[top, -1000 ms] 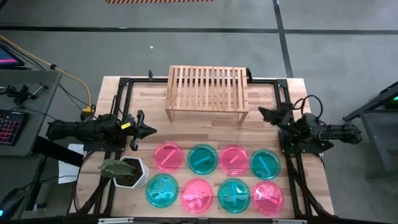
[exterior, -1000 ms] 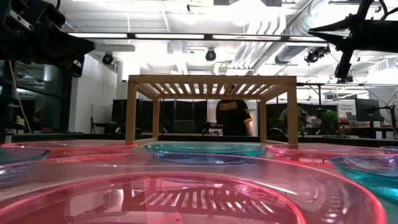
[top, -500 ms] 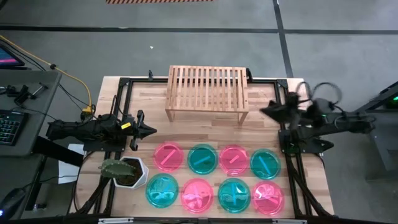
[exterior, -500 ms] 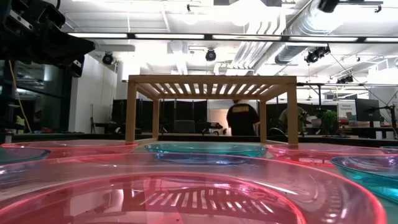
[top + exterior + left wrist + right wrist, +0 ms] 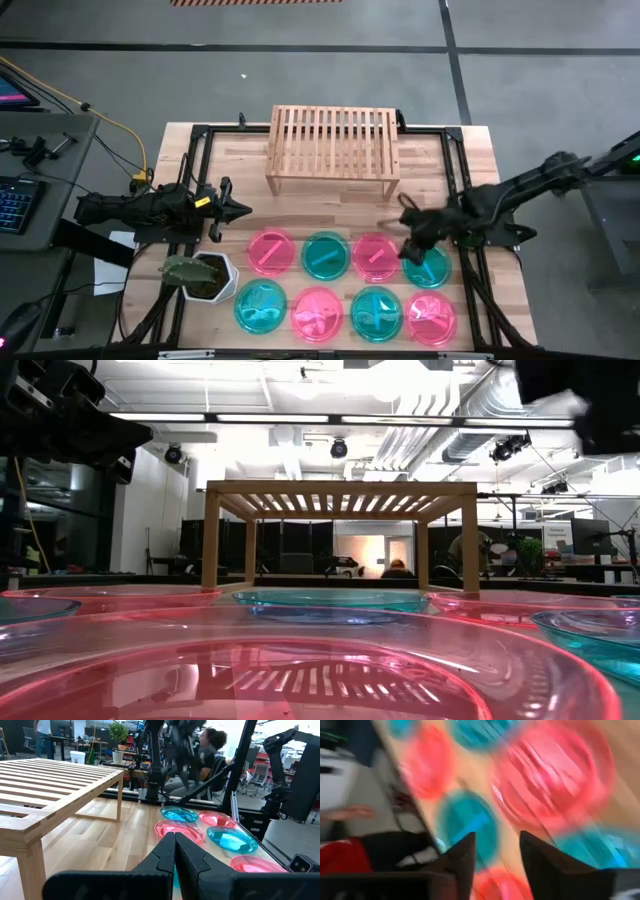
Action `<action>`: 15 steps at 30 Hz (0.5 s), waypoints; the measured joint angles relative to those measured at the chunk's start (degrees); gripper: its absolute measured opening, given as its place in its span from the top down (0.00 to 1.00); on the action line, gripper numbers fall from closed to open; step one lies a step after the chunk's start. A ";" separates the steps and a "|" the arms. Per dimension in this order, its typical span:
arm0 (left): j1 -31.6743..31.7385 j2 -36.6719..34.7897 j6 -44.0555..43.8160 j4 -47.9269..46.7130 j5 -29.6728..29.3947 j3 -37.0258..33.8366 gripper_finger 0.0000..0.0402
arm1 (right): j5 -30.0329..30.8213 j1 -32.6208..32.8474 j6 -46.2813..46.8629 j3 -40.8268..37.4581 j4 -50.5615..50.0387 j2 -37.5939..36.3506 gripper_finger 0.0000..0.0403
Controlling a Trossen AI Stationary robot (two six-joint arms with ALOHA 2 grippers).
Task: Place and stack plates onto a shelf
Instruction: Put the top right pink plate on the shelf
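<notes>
Eight round plates lie flat in two rows on the near half of the table, pink (image 5: 272, 251) and teal (image 5: 325, 255) alternating. The light-wood shelf (image 5: 332, 148) stands on its legs at the far middle, its slatted top (image 5: 340, 495) bare. My right gripper (image 5: 408, 238) hangs tipped downward over the far row, between the right pink plate (image 5: 375, 256) and the rightmost teal plate (image 5: 427, 265); in its blurred wrist view the gripper (image 5: 497, 850) is open with nothing between the fingers. My left gripper (image 5: 240, 210) waits shut at the table's left, pointing level (image 5: 175, 845).
A white hexagonal plant pot (image 5: 205, 275) stands at the near left beside the plates. Black frame rails (image 5: 455, 170) run along the table's edges. Bare wood lies between the shelf and the plate rows. A person (image 5: 397, 570) shows in the room beyond the shelf.
My right gripper has swung from the table's right edge toward the middle and the near side, out over the far row of plates, sinking on the way and tipping from level to pointing steeply down. The plates and the shelf have stayed put.
</notes>
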 joint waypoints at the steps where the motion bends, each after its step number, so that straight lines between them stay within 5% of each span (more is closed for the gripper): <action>1: -0.01 0.01 0.00 0.00 0.02 0.00 1.00 | -0.05 0.90 2.45 -1.43 -0.10 0.95 0.60; 8: 0.00 0.01 0.00 0.00 0.00 0.00 1.00 | 3.96 -0.21 16.82 -9.21 1.89 6.46 0.51; 15: -0.01 0.01 0.00 0.00 0.02 0.01 1.00 | 4.90 -7.14 11.55 -11.32 8.51 10.25 0.51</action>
